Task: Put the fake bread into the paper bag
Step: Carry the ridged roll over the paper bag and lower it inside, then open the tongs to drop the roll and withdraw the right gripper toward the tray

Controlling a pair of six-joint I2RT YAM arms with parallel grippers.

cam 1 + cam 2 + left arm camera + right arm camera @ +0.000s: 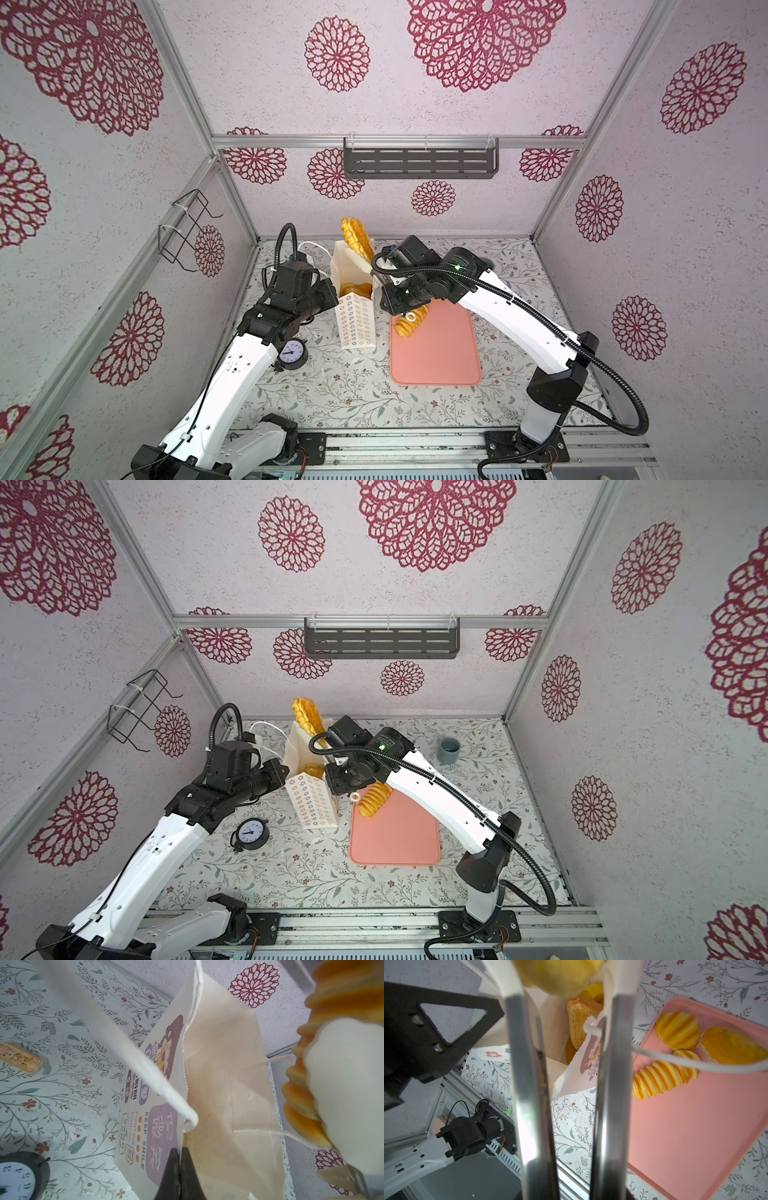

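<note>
The paper bag [357, 328] [311, 804] stands upright and open at mid-table. My left gripper [180, 1152] [337, 296] is shut on its printed wide wall at the rim. A long ridged loaf of fake bread [356, 241] [307, 719] [307, 1088] is above the bag's mouth. My right gripper [560, 978] is above the bag, and its white fingertips [342, 1084] lie against both sides of that loaf. More bread [579, 1020] lies inside the bag. On the pink tray [440, 357] [685, 1126] are a ridged spiral roll [409, 324] [658, 1078], a ridged bun [678, 1029] and a smooth bun [733, 1047].
A small black clock [293, 353] [14, 1176] lies left of the bag by the left arm. A grey cup [449, 750] stands at the back right. A small orange card [20, 1057] lies on the floral cloth. A wire rack [187, 228] and a dark shelf [419, 162] hang on the walls.
</note>
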